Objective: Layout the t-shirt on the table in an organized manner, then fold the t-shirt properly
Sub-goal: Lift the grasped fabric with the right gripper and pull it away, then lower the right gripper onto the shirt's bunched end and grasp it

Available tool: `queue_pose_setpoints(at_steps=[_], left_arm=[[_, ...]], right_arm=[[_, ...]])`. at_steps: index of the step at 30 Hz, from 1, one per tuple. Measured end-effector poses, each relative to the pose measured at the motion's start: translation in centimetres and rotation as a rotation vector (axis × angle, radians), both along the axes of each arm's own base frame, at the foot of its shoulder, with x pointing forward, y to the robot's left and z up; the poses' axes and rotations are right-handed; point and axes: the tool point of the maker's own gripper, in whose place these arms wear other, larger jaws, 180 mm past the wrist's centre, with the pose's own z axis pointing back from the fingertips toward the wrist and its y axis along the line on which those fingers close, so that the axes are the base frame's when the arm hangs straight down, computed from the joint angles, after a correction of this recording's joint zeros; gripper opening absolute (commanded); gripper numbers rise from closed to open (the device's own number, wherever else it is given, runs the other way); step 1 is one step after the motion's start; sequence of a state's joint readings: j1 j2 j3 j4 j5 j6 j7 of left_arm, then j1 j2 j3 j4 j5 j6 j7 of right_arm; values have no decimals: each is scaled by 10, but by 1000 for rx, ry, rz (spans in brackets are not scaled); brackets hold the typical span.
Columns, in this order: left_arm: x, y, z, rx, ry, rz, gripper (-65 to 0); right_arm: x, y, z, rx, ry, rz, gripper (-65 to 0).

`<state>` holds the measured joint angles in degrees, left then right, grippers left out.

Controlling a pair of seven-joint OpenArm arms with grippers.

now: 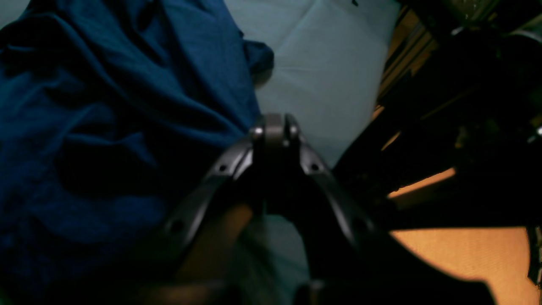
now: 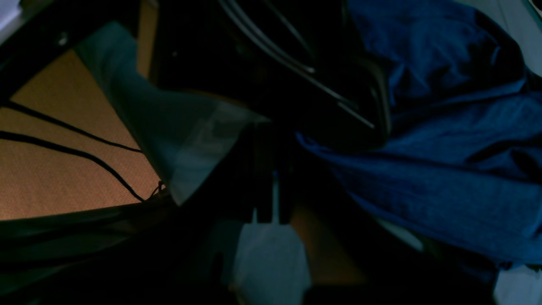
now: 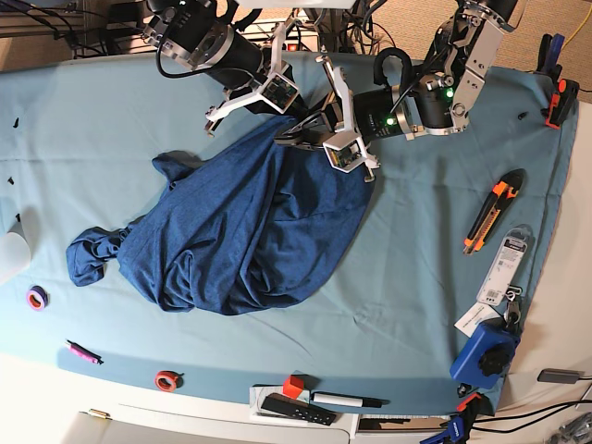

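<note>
T-shirt [image 3: 236, 231] crumpled mid-table [image 3: 416, 250], bulk toward 7 o'clock, top edge lifted at 12. Right gripper [image 3: 277, 125] clamped shut at shirt's top edge; fabric between jaws not discernible. Left gripper [image 3: 319, 129] closed just beside it, at shirt's upper edge.

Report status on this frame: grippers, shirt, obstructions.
Left gripper shut at the t-shirt edge; grip unconfirmed. Right gripper shut, hold unclear. T-shirt bunched and wrinkled on the table, not laid out. Utility knife lies clear of it.
</note>
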<state>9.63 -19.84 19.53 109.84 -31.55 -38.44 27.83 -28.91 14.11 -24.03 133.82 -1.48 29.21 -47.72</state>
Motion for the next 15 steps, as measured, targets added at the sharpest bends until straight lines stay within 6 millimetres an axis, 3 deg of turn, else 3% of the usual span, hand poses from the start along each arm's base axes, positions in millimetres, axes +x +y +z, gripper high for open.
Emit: queue_pose_setpoints(at_steps=[3, 4, 10, 12, 15], left_arm=[[4, 4, -11, 87, -37, -2, -650], [5, 6, -13, 104, -39, -3, -650], [16, 9, -17, 128, -30, 64, -650], [18, 10, -19, 142, -42, 66, -650], [19, 10, -18, 144, -46, 66, -650]], right_arm=[[0, 2, 2, 16, -2, 3, -381], [1, 2, 3, 21, -3, -2, -340], [4, -8, -3, -48, -15, -26, -334], [16, -25, -4, -123, -58, -102, -334], [43, -70, 5, -308, -205, -284, -334]])
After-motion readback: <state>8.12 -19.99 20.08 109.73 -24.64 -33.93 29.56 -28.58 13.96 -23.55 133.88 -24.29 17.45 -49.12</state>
